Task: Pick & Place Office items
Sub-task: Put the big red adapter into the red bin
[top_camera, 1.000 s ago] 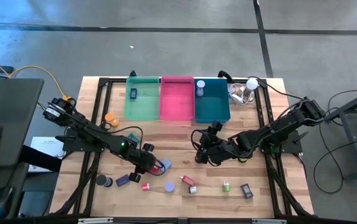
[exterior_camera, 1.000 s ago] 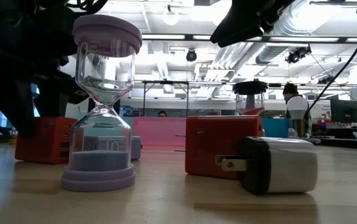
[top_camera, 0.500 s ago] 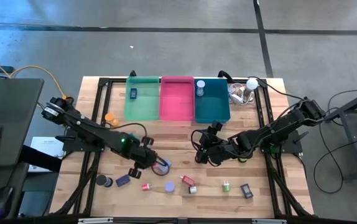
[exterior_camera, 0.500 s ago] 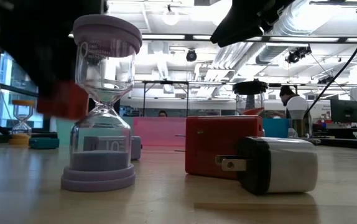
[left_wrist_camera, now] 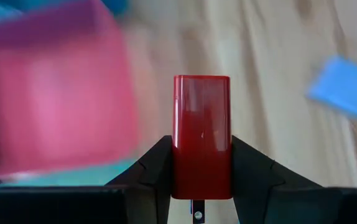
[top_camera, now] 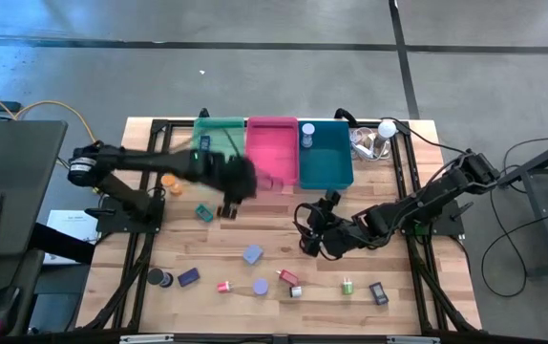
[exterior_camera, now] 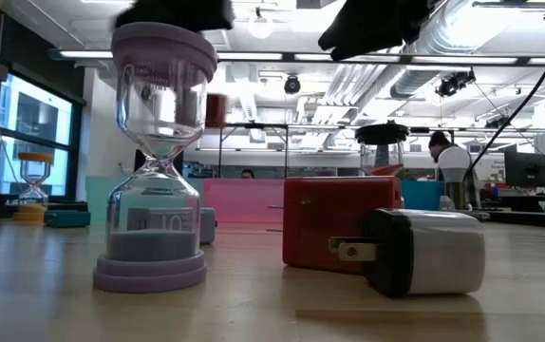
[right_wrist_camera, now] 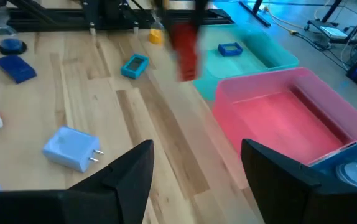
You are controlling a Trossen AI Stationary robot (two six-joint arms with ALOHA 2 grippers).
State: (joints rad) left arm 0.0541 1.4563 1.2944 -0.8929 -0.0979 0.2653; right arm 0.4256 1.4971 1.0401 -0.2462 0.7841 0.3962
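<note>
My left gripper (top_camera: 241, 183) is shut on a red block (left_wrist_camera: 201, 134), high over the table just in front of the pink bin (top_camera: 272, 158). In the right wrist view the red block (right_wrist_camera: 185, 46) shows as a blur in front of the green bin (right_wrist_camera: 253, 53). My right gripper (top_camera: 312, 239) waits open and empty at mid-table. A blue plug block (top_camera: 252, 254) and a teal item (top_camera: 203, 212) lie flat on the wood. Nearer the front stand a lavender hourglass (exterior_camera: 159, 161) and a red-and-white plug (exterior_camera: 348, 233). My left gripper pinches the red block's two long sides (left_wrist_camera: 177, 171) between its two fingers, near the end that bears a metal prong (left_wrist_camera: 197, 214). The block's other end sticks out beyond the fingers. The fingers slant down from above, and the block hangs clear of the table.
A teal bin (top_camera: 325, 158) stands right of the pink one, with a white bulb and clear plastic (top_camera: 374, 139) beside it. An orange hourglass (top_camera: 169, 182) stands at the left. Several small items lie along the near edge, among them a dark roll (top_camera: 159, 278) and a green piece (top_camera: 347, 285).
My left gripper has risen from the near middle of the table and swung toward the far edge, up to the pink bin, tipping as it went. The red block has come up with it, clear of the wood. The blue plug block stays where it was.
</note>
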